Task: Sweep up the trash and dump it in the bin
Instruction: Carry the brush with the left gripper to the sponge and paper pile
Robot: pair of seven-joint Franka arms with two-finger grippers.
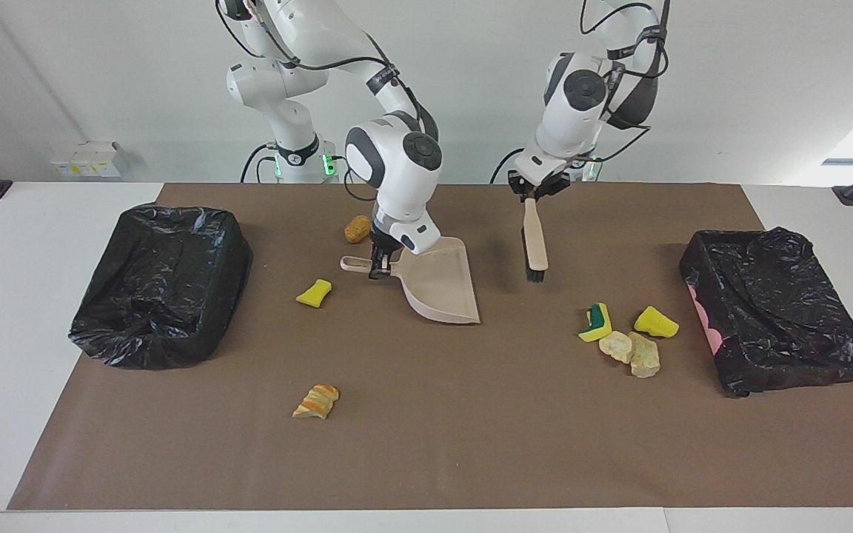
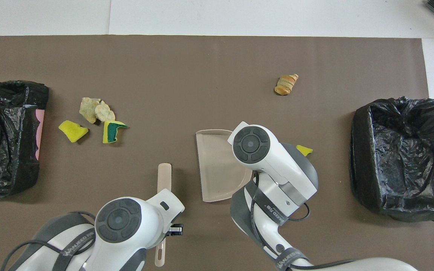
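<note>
Dustpan (image 1: 441, 289), beige, is hanging tilted from the right gripper (image 1: 378, 268), whose fingers are clamped tight on its handle over the middle of the brown mat (image 1: 426, 444); the pan's wide lip is pointing down toward the mat. The left gripper (image 1: 532, 191) is pinching the middle of the handle of the brush (image 1: 534, 240), which is hanging with its black bristles lowest, over the mat beside the dustpan on the left arm's side.

Trash is lying loose on the mat in two areas. Toward the left arm's end, four pieces are sitting close together: a yellow-and-green sponge chunk (image 1: 595, 323), a plain yellow chunk (image 1: 655, 322), and two tan chunks (image 1: 631, 352) touching one another. This cluster is lying near a black-lined bin (image 1: 774, 311). Toward the right arm's end, a small yellow piece (image 1: 314, 293) is lying just beside the dustpan handle, a brown piece (image 1: 356, 229) is lying nearer to the robots than that, and an orange-striped piece (image 1: 316, 402) is lying well apart, farther from the robots. A second black-lined bin (image 1: 160, 285) is standing at that end. In the overhead view the right arm is covering most of the small yellow piece and hiding the brown one.
</note>
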